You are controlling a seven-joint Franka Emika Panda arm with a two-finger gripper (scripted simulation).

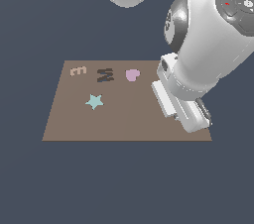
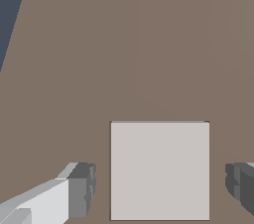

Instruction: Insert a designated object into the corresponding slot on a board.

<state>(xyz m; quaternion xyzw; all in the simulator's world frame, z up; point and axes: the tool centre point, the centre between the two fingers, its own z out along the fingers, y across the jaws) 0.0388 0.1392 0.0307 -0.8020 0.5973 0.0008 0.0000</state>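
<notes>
You have the jaws spread wide, with the pale square block [image 2: 159, 170] lying flat on the brown board [image 2: 129, 44] midway between the two fingertips [image 2: 82, 188], a clear gap on either side and neither pad touching it; in the exterior view the arm hides both block and jaws, so you cannot see the square slot in either picture.

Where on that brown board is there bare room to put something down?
The board is bare along its near edge, below the star, and across the middle toward the gripper. The far edge is crowded: the E piece, M piece and heart. The square block sits between the open fingers.
</notes>
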